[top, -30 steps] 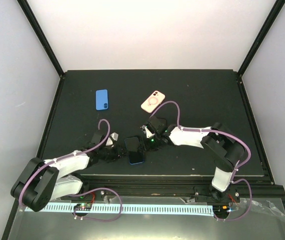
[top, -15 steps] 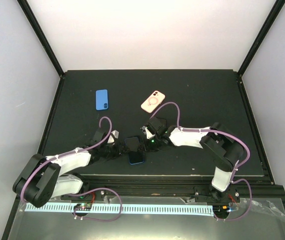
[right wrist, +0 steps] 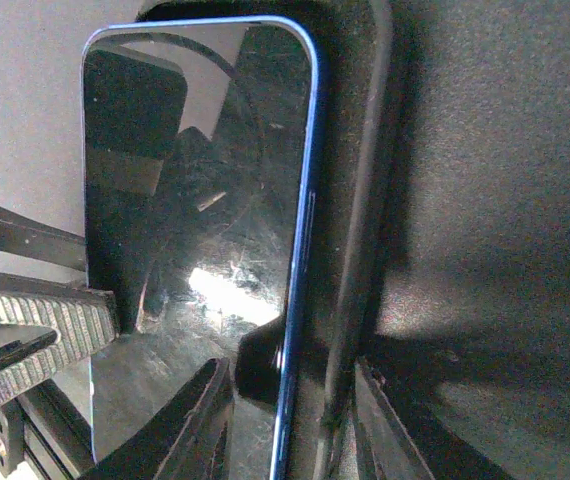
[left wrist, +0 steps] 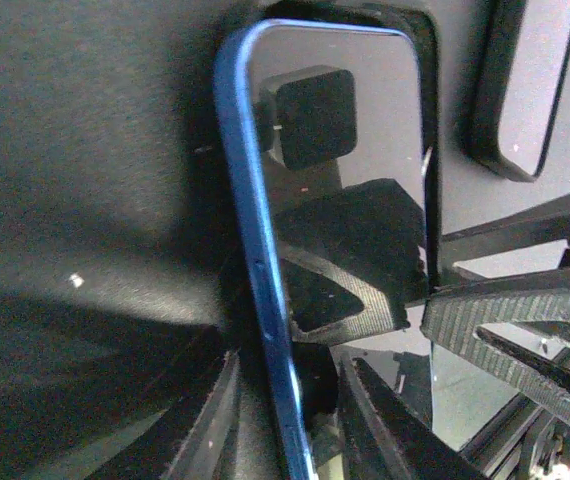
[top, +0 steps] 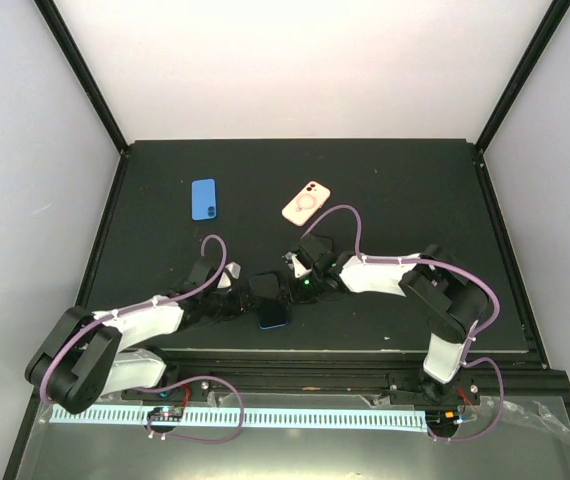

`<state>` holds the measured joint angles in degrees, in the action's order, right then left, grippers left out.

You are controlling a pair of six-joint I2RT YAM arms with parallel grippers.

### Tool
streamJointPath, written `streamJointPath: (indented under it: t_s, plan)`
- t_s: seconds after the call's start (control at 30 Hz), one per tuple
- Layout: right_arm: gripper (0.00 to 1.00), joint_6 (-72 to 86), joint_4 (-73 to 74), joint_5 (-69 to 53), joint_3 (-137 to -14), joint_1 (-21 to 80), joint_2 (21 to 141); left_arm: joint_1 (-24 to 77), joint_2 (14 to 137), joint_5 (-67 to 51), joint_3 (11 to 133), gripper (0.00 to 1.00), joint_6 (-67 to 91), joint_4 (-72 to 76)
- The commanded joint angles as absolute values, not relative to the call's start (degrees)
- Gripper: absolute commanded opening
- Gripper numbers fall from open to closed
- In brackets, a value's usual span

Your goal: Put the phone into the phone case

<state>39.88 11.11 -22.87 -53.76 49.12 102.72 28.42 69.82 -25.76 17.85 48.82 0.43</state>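
Your left gripper (left wrist: 287, 412) has its jaws partly closed, pinching the blue-edged phone (top: 274, 314) by one long side. Your right gripper (right wrist: 283, 410) pinches the opposite side, together with a black cover (right wrist: 361, 150). The phone case (top: 306, 203) lies right against the phone, partly under it.
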Motion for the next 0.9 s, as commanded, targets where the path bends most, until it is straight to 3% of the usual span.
streamJointPath:
  t_s: [0.0,0.13,0.23,0.87]
  plan:
    - [0.35,40.9,7.9,-25.0,-53.0,49.1,103.5,29.0,71.0,-26.4,19.3,0.20,48.9,2.6]
    - [0.37,41.5,6.5,-25.8,-52.4,49.1,103.3,29.1,70.0,-25.4,20.6,0.05,47.8,1.6]
    - [0.39,42.6,4.7,-26.9,-51.6,48.8,103.3,29.1,68.9,-23.2,21.4,0.03,46.8,0.0]
    - [0.39,47.2,1.0,-28.6,-48.3,47.8,101.6,29.2,70.1,-18.0,20.3,0.02,49.6,-2.7]
